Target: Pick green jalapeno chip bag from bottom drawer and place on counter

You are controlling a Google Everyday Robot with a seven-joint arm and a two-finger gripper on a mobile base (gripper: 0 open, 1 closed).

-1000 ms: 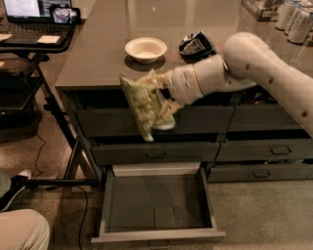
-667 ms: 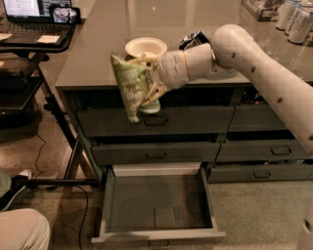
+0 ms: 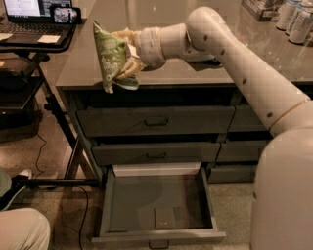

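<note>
The green jalapeno chip bag (image 3: 110, 56) hangs upright in my gripper (image 3: 126, 57), which is shut on its right side. The bag is held over the front left part of the counter (image 3: 166, 36), its lower end near the counter's front edge. My white arm reaches in from the right across the counter. The bottom drawer (image 3: 159, 205) stands pulled open below; its grey floor holds only a small flat square patch near the front.
A black desk with a laptop (image 3: 36, 12) stands left of the counter. Cans and a box (image 3: 288, 12) sit at the counter's far right. Two shut drawers (image 3: 156, 122) lie above the open one. A person's leg and shoe (image 3: 17, 215) are at the lower left.
My gripper has lifted the bag up and to the left, from in front of the top drawer to above the counter's front edge. My arm now hides the bowl and the dark bag.
</note>
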